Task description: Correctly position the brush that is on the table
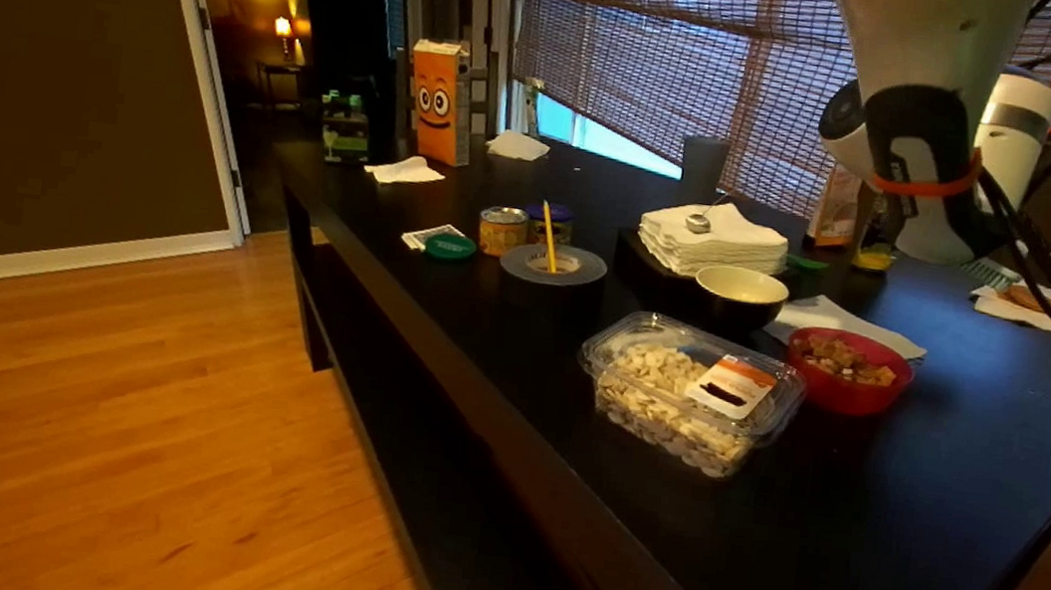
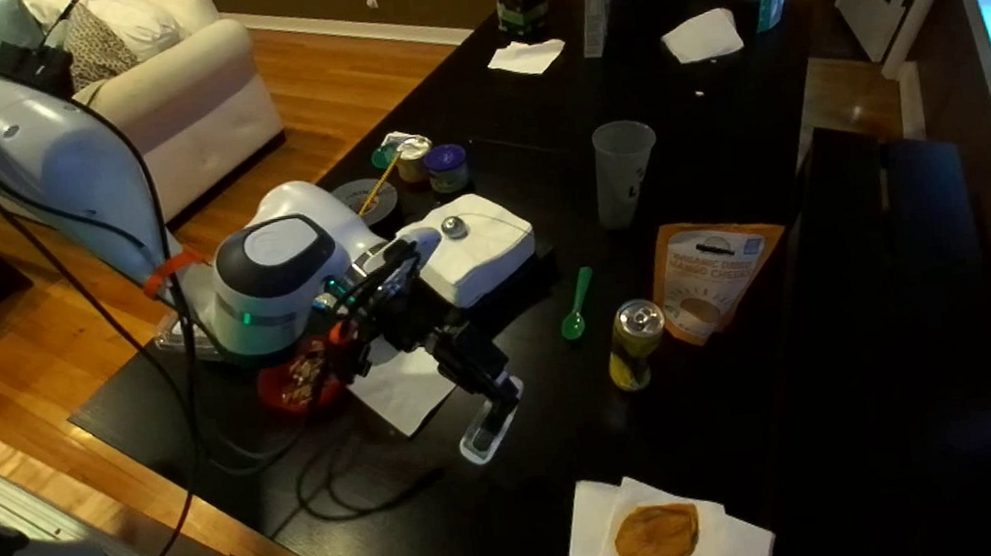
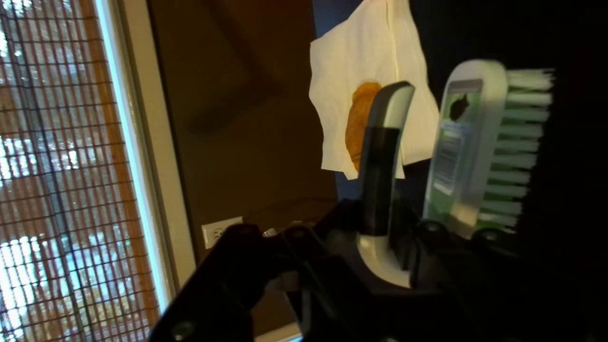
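And the hand (image 3: 380,216) is clamped on the brush (image 3: 468,152)! Look at the wrist view: the hand comes up from the bottom of the frame, gripping low on the handle (image 3: 380,185), and the brush juts up and away from it. The handle stands just right of centre, its tip bending right; the head sits further right, bristles (image 3: 517,142) aimed at the right edge, label turned left. Up behind the handle lie napkins (image 3: 365,52) with a brown disc (image 3: 358,123) on them, partly covered by that handle.

Over to an exterior view, and here's the brush (image 2: 486,428) right at the tip of the hand, a little below the centre of the frame, slanting from upper right to lower left. Dark surface (image 2: 567,436) beneath; whether the brush touches it, I can't tell. The spoon (image 2: 577,306) lies to its upper right, the can (image 2: 634,346) stands off to its right, the napkins sit at lower right.

In an exterior view the arm (image 1: 926,134) fills the upper right and blocks the hand, while a bit of brush (image 1: 991,275) peeks out beside its lower end, just left of the napkins.
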Controlling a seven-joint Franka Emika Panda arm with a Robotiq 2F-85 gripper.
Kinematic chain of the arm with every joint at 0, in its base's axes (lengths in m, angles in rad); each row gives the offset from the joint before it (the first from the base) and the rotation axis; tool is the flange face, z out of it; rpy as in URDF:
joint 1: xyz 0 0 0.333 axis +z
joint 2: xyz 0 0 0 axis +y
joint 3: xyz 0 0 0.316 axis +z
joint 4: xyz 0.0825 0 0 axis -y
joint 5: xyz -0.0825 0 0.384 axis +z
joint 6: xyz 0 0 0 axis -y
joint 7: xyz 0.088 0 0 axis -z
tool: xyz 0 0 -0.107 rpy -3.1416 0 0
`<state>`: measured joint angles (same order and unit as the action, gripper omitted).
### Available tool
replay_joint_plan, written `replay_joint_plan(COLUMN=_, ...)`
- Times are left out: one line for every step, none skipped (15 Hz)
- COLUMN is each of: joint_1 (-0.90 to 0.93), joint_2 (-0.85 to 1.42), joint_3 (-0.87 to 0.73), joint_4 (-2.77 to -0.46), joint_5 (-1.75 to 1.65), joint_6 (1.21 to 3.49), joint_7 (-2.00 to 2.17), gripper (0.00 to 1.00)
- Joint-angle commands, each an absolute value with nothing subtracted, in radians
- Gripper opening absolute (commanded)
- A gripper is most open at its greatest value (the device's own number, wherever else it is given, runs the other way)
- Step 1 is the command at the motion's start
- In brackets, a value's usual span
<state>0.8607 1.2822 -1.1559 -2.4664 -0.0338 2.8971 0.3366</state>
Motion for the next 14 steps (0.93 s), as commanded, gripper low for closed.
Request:
replay_joint_plan(joint_1=0.880, joint_2=1.434, joint_3=-1.129, joint_4=-2.394, joint_5=-0.005, joint_6=2.830, joint_7=0.401, gripper=0.06)
replay_joint_plan(joint_1=0.872, joint_2=1.453, joint_3=-1.119, joint_4=-2.375, joint_5=-0.005, joint_6=2.823, joint_7=0.410, gripper=0.06)
replay_joint_plan(joint_1=0.864, joint_2=1.467, joint_3=-1.111, joint_4=-2.358, joint_5=-0.007, joint_6=2.826, joint_7=0.415, gripper=0.06)
replay_joint_plan(joint_1=0.856, joint_2=1.482, joint_3=-1.104, joint_4=-2.340, joint_5=-0.007, joint_6=2.831, joint_7=0.419, gripper=0.06)
replay_joint_plan(joint_1=0.851, joint_2=1.502, joint_3=-1.100, joint_4=-2.324, joint_5=-0.007, joint_6=2.834, joint_7=0.423, gripper=0.06)
replay_joint_plan(joint_1=0.843, joint_2=1.507, joint_3=-1.096, joint_4=-2.309, joint_5=-0.006, joint_6=2.836, joint_7=0.421, gripper=0.06)
replay_joint_plan(joint_1=0.838, joint_2=1.520, joint_3=-1.091, joint_4=-2.295, joint_5=-0.005, joint_6=2.838, joint_7=0.423, gripper=0.06)
replay_joint_plan(joint_1=0.829, joint_2=1.527, joint_3=-1.085, joint_4=-2.280, joint_5=-0.006, joint_6=2.836, joint_7=0.419, gripper=0.06)
replay_joint_plan(joint_1=0.818, joint_2=1.484, joint_3=-1.093, joint_4=-2.282, joint_5=-0.112, joint_6=2.833, joint_7=0.484, gripper=0.06)
replay_joint_plan(joint_1=0.810, joint_2=1.490, joint_3=-1.084, joint_4=-2.269, joint_5=-0.114, joint_6=2.835, joint_7=0.481, gripper=0.06)
replay_joint_plan(joint_1=0.803, joint_2=1.490, joint_3=-1.082, joint_4=-2.259, joint_5=-0.129, joint_6=2.834, joint_7=0.492, gripper=0.06)
replay_joint_plan(joint_1=0.796, joint_2=1.490, joint_3=-1.076, joint_4=-2.250, joint_5=-0.134, joint_6=2.834, joint_7=0.491, gripper=0.06)
replay_joint_plan(joint_1=0.789, joint_2=1.490, joint_3=-1.071, joint_4=-2.244, joint_5=-0.135, joint_6=2.837, joint_7=0.490, gripper=0.06)
replay_joint_plan(joint_1=0.784, joint_2=1.490, joint_3=-1.064, joint_4=-2.237, joint_5=-0.137, joint_6=2.837, joint_7=0.490, gripper=0.06)
